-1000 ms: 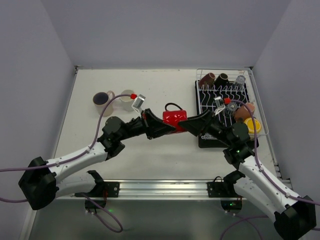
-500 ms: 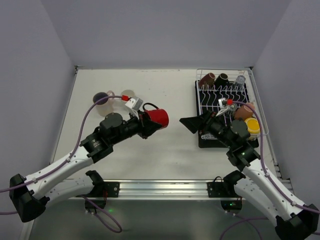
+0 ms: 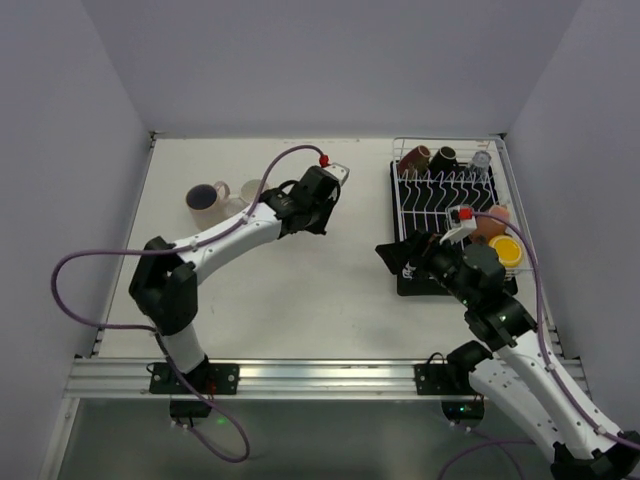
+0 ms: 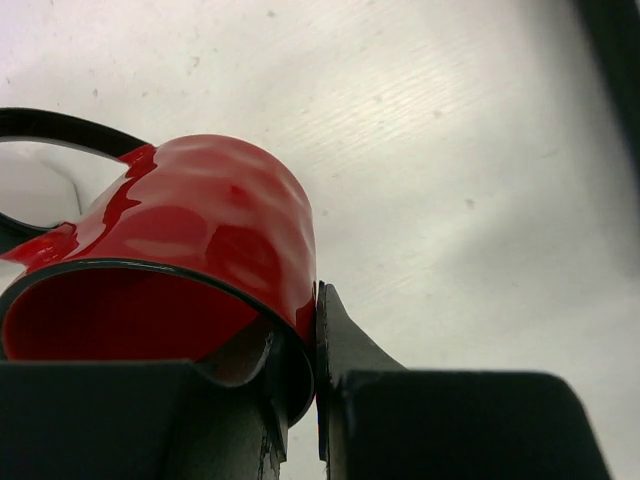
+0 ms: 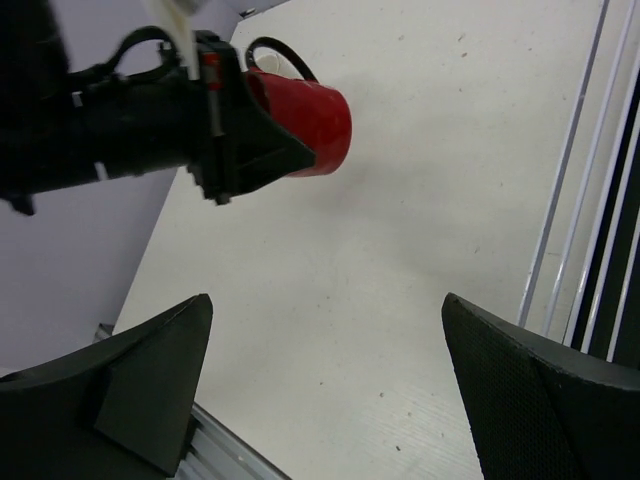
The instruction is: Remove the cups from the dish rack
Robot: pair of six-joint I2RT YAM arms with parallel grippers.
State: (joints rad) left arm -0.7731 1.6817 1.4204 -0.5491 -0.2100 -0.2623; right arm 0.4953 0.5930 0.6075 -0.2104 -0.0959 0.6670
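Well, the white table (image 3: 300,290) fills most of what I can see from above, and the dish rack (image 3: 440,190) sits on its black tray (image 3: 394,200) in the far right corner. Along the rack's far edge stand a brown mug (image 3: 415,157), a black mug (image 3: 443,157) and a clear glass (image 3: 481,159). At the rack's near right corner lie a tan cup (image 3: 495,222) and a yellow mug (image 3: 505,250).

The left arm reaches out over the middle of the table toward the far edge. The left claw (image 4: 308,345) pinches the red mug (image 4: 180,240) by its wall, one finger inside the rim and the other pressed against the outside. The mug hangs tipped on its side with its black handle uppermost. From overhead it is hidden beneath the wrist; the right wrist view shows it plainly.

The right claw (image 5: 325,310) hovers at the near left corner of the rack with its fingers spread wide and nothing between them.

Near the far left corner a mug with purple inside (image 3: 205,198) stands upright on the table, and a pale cup (image 3: 255,188) is just beside it, partly behind the left arm.
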